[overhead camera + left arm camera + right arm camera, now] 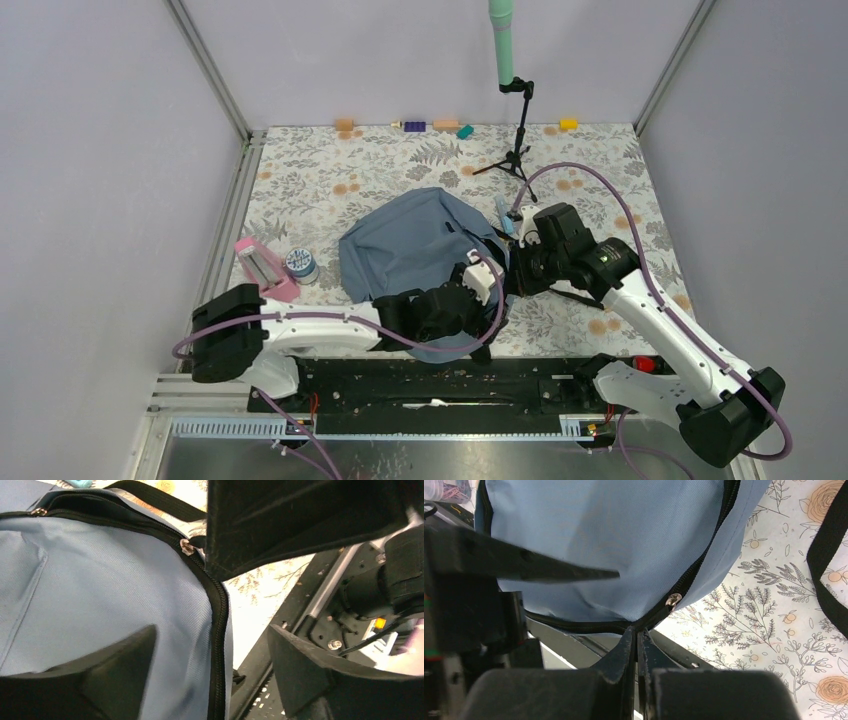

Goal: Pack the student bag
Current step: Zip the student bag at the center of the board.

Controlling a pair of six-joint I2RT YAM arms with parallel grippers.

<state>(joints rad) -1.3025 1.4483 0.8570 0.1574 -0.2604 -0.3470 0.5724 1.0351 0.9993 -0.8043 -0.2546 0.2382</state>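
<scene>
The student bag, grey-blue with black zippers, lies flat in the middle of the flowered table. My left gripper hangs open over the bag's near edge. Its fingers straddle the black zipper line, and nothing is held between them. My right gripper is shut, its tips pinching the bag's zippered rim just below a silver zipper pull. In the top view both grippers meet at the bag's near right corner, the left gripper beside the right gripper.
A pink holder and a blue-white roll sit left of the bag. Small coloured blocks line the far edge. A black tripod with a green tube stands behind. A black strap trails to the right.
</scene>
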